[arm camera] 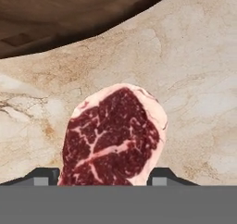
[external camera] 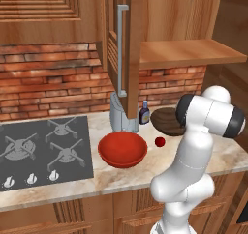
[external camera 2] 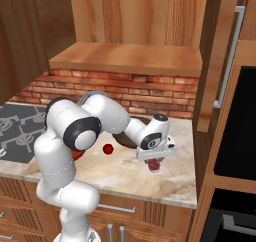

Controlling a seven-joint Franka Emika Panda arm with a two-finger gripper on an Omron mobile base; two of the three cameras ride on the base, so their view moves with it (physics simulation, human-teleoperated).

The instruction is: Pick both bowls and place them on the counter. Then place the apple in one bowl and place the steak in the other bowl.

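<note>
My gripper (external camera 2: pixel 155 161) points down at the right end of the counter (external camera 2: pixel 125 178), open, with its fingertips (arm camera: pixel 46 176) close against either side of the steak (arm camera: pixel 113 135). The steak (external camera 2: pixel 156 166), pinkish-red with pale mottling, lies flat on the marble. The dark brown bowl (external camera: pixel 167 121) stands on the counter just behind it, and its rim (arm camera: pixel 69 15) crosses the top of the hand view. The glossy red bowl (external camera: pixel 122 149) stands further left on the counter. The apple (external camera: pixel 160 141), a small dark red ball, lies on the marble between the two bowls.
A dark grey stovetop (external camera: pixel 43 151) takes up the counter's left. A grey jug (external camera: pixel 121 114) and a small dark bottle (external camera: pixel 144 113) stand by the brick wall. An open cabinet door (external camera: pixel 127 49) hangs above them. A dark oven front (external camera 2: pixel 235 126) borders the right.
</note>
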